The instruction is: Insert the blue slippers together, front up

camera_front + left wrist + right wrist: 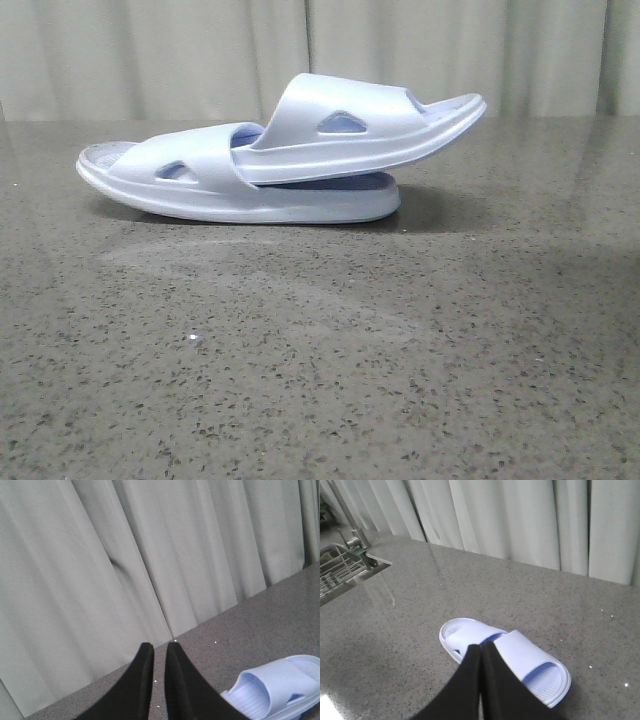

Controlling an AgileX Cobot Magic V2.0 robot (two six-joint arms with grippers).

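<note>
foam blue slippers (290,160) nested near worktop (320,380) far edge; upper one tilted, could slip out; both end effectors pressed together, empty.

Even, soft overhead light, moderately bright; speckled grey stone countertop (320,380) carries a broad pale sheen streak across its middle and a glare patch near the steel sink (342,572) in the right wrist view. Nested pale lavender-blue foam slippers (280,165) cast a soft dark shadow beneath and to their right. Front view sharp; black gripper fingers (145,680) in wrist views close and slightly soft.
</note>
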